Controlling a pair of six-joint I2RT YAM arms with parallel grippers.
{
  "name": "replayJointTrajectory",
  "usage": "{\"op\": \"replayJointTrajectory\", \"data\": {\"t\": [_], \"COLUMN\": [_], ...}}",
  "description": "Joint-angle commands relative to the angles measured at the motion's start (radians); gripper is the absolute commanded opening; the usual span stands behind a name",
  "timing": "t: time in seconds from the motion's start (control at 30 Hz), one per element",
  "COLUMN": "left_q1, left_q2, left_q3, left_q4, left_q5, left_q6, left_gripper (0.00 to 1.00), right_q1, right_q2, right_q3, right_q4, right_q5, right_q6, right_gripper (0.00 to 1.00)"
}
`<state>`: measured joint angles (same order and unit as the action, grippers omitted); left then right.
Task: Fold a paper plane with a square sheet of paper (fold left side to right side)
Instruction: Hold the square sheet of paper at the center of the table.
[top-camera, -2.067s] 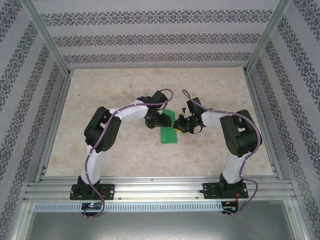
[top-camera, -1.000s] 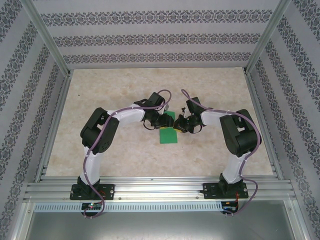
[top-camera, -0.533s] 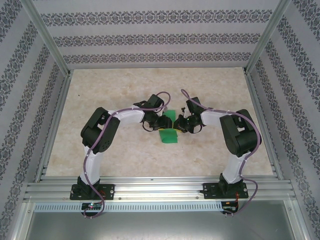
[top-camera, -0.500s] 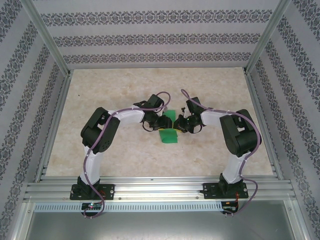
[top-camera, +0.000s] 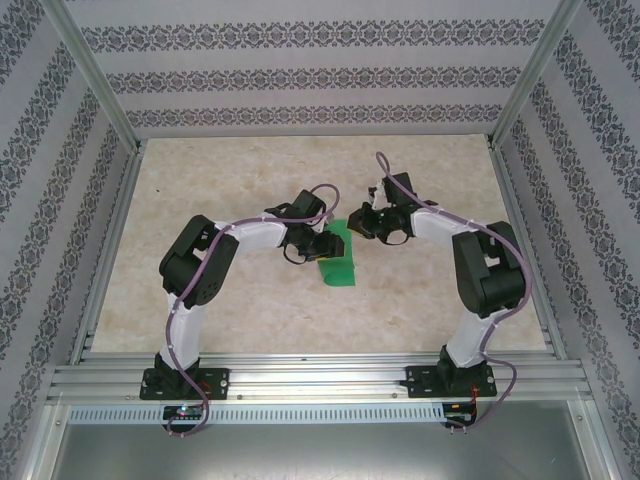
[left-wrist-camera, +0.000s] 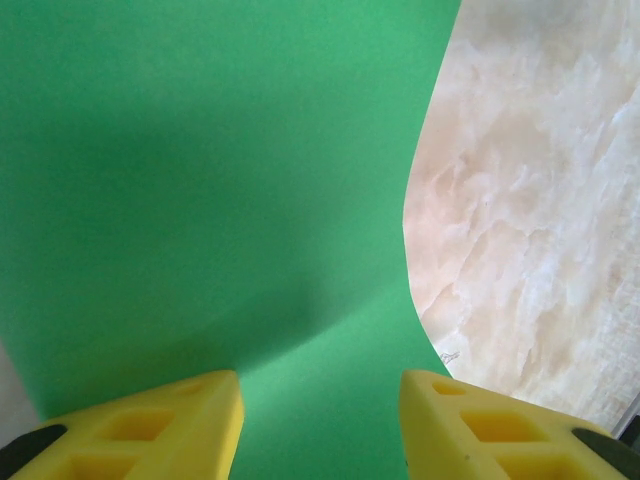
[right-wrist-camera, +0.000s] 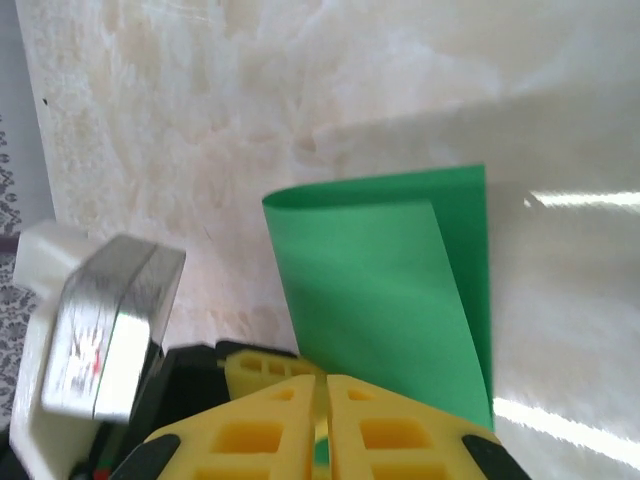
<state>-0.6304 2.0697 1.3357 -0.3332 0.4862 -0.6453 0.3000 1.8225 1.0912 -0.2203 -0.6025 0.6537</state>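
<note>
Green paper sheet (top-camera: 338, 268) folded beneath left gripper (left-wrist-camera: 320, 400), jaws apart; right gripper (right-wrist-camera: 322, 388) closed at edge.

The square sheet of paper (top-camera: 339, 264) lay mid-surface (top-camera: 240, 170), left end effector (top-camera: 322, 246) over its left edge, right end effector (top-camera: 363, 224) just behind-right.

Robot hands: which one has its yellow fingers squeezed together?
The right gripper: its yellow fingers meet with barely a slit. The left gripper has its fingers wide apart, green paper showing between them.
</note>
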Motion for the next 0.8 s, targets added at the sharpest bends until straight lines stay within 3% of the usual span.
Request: {"op": "replayJointTrajectory", "data": {"t": [0.0,0.47,0.77], "left_q1": [-0.005,-0.009,-0.021], "left_q2": [0.079,0.076,0.017], "left_q3": [-0.038,-0.035,-0.065], "left_q4": [-0.044,-0.041,-0.043], "left_q5": [-0.076,-0.071,-0.043], "left_q6": [0.005,0.022,0.111], "left_gripper": [0.49,0.49,0.52], "right_q1": [0.023,0.038,0.033], "right_q2": [0.072,0.222,0.277], "right_q3": [0.049,0.116,0.124], "right_q4": [0.025,-0.028,-0.109], "right_q5": [-0.024,0.049,0.118], "right_q6": [0.033,0.013,-0.020], "right_gripper": [0.12,0.11,0.11]}}
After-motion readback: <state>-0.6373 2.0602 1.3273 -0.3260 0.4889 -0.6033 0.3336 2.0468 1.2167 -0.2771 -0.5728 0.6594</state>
